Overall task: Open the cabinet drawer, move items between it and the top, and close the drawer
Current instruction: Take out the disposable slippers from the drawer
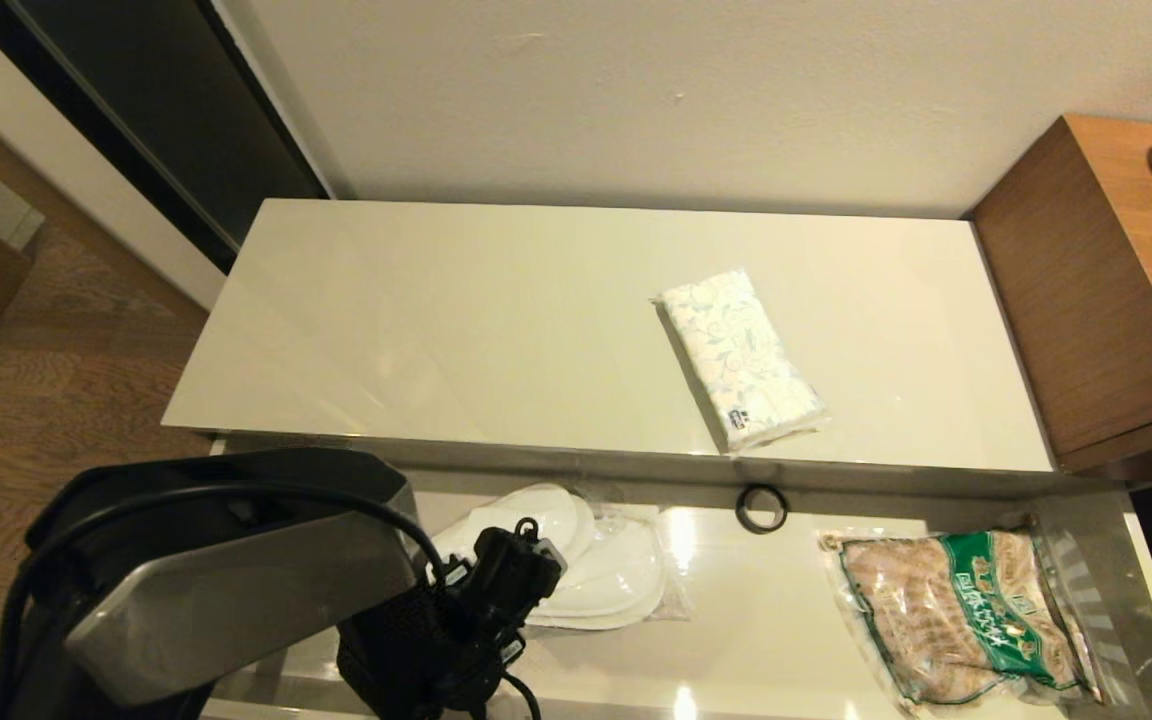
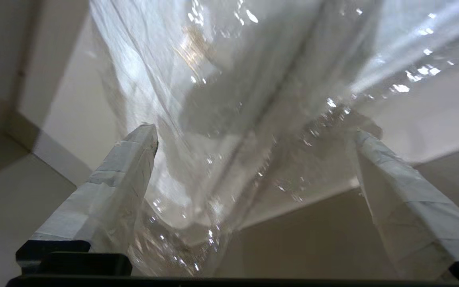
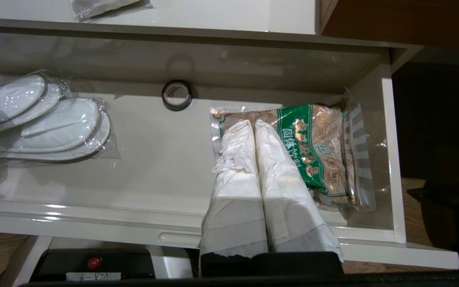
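Left gripper [image 2: 253, 137], at lower left, gaped wide astride the wrapped slippers [image 1: 576, 560], holding nothing, poised to clamp them.

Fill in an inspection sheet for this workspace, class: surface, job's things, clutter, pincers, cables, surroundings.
Surface: glossy cream cabinet top, bare apart from one pack.
Job's things: drawer pulled open; tissue pack lies on the top; wrapped slippers lie in the drawer.
Clutter: black tape ring and green-labelled snack bag, both in the drawer.
Pincers: left pincer open, its fingers either side of the slipper wrap; right pincer shut, idle above the snack bag.
Cables: black cable looped over the left arm.
Surroundings: brown wooden cabinet at the right, wood floor at the left.
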### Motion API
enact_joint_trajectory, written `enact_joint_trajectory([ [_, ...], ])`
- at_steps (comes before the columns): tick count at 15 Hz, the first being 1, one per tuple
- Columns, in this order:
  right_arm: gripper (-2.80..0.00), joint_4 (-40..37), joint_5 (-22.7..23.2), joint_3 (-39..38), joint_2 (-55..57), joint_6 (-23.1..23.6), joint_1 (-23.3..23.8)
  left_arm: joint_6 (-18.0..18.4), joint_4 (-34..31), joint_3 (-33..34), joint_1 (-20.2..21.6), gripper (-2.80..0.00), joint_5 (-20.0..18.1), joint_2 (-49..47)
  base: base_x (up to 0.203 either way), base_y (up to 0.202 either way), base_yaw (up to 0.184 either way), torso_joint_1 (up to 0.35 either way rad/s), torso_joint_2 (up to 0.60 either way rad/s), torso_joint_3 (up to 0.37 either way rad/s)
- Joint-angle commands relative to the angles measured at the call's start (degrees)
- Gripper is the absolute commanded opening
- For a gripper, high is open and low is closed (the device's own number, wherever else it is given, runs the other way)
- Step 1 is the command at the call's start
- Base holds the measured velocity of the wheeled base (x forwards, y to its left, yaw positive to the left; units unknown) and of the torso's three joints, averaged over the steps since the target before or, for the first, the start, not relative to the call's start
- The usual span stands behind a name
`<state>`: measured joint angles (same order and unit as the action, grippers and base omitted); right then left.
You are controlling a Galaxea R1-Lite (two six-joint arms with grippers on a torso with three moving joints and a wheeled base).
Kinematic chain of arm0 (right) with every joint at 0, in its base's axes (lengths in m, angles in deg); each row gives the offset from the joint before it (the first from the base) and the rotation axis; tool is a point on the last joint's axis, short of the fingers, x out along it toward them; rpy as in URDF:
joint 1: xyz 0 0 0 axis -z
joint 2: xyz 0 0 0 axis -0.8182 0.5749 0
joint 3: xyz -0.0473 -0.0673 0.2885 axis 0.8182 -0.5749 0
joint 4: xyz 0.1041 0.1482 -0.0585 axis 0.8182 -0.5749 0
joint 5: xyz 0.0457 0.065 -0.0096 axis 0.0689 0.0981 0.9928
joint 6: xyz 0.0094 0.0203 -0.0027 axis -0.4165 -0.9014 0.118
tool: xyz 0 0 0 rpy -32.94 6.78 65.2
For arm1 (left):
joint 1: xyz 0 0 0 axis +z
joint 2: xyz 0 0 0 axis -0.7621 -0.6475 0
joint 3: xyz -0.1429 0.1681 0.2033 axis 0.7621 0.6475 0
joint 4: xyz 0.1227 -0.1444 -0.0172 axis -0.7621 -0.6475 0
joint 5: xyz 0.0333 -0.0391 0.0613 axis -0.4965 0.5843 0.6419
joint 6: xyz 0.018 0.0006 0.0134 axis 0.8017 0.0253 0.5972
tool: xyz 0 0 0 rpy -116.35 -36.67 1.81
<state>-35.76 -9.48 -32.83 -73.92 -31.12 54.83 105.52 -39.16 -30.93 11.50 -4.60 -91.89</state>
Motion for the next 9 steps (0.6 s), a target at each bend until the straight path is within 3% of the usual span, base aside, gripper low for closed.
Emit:
enact_joint_trajectory([
  [1, -2.8, 0.0, 0.1, -0.1, 0.1, 0.0, 0.0, 1.0, 1.6, 0.4, 0.0, 0.0, 0.3, -1.0, 0.0, 0.0, 0.0, 0.0, 0.0, 0.0],
  [9, -2.8, 0.0, 0.1, -0.1, 0.1, 0.0, 0.0, 6.5, 9.6, -0.5, 0.4, 0.0, 0.3, -4.2, 0.0, 0.0, 0.0, 0.0, 0.0, 0.0],
])
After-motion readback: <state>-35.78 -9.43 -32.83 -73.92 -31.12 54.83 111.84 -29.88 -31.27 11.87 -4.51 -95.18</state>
